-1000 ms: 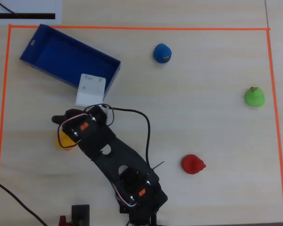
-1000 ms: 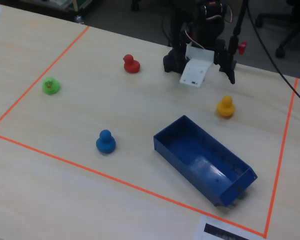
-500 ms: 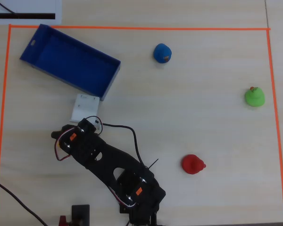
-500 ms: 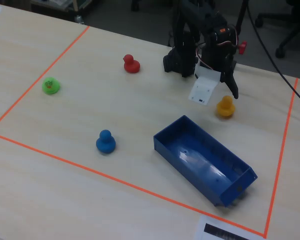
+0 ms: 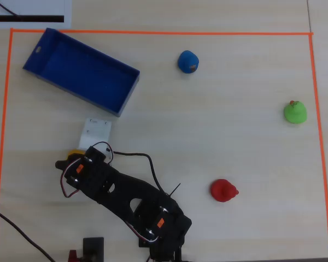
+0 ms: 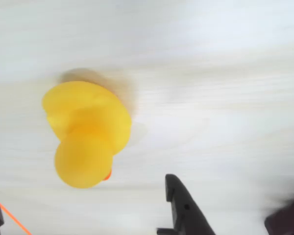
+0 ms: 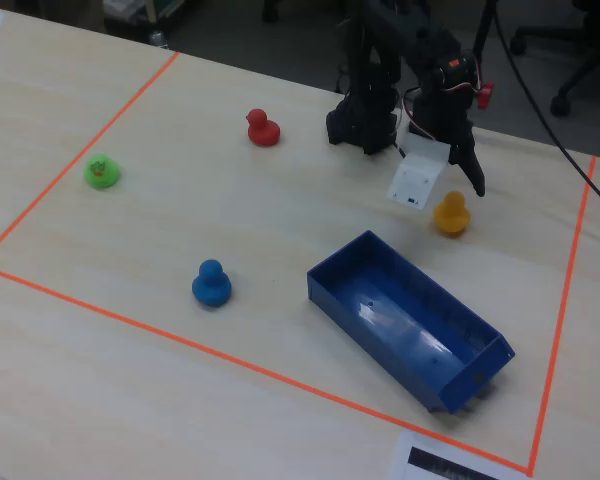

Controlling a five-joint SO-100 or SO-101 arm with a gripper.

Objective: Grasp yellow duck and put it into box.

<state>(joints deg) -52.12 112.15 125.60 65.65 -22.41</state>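
- Yellow and glossy, the yellow duck (image 6: 85, 132) stands upright on the pale wood counter (image 7: 180, 230), its head and a sliver of orange beak toward the lower edge of the wrist view; in the overhead view only a slim yellow rim (image 5: 74, 154) shows past the arm.
- In the fixed view the yellow duck (image 7: 451, 214) sits behind the box (image 7: 410, 320), apart from its near corner and well inside the orange tape border (image 7: 565, 290).
- The tool (image 7: 450, 185) hangs just above and beside the duck, not touching it. The wrist view shows one dark finger (image 6: 183, 208) right of the duck and a scrap of another part at the far left edge, so the jaws look spread wide with nothing held.
- It looks like a hollow rubber toy: light, somewhat squashy, smooth enough to slide or pop out of a hard pinch.
- I judge the plump body below the head the best hold, with the fingers on its two flanks; the rounded head would likely slip free.
- The dark-blue box is empty, lying at a slant, with low thin walls.
- The red duck (image 7: 262, 128), green duck (image 7: 101, 172) and blue duck (image 7: 212, 284) stand well apart to the left in the fixed view.
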